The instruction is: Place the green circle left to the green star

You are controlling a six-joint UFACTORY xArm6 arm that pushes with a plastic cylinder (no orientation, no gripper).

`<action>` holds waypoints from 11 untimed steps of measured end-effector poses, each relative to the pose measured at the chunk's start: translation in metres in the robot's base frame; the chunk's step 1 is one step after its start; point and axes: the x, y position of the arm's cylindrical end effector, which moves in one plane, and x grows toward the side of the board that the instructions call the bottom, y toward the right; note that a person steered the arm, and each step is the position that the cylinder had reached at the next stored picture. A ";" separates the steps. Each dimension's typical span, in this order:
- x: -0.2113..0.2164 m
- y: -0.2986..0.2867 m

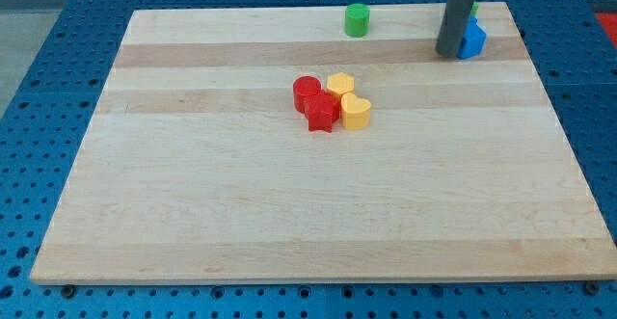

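Your tip [448, 55] touches the blue block [471, 40], with no jaws; the green circle [358, 19] sits left, the green star [473, 10] mostly hidden.

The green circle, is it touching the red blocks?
No, the green circle sits alone near the view's top, well apart from the red blocks in the middle.
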 end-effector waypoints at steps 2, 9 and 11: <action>0.000 -0.109; -0.075 -0.075; -0.035 -0.093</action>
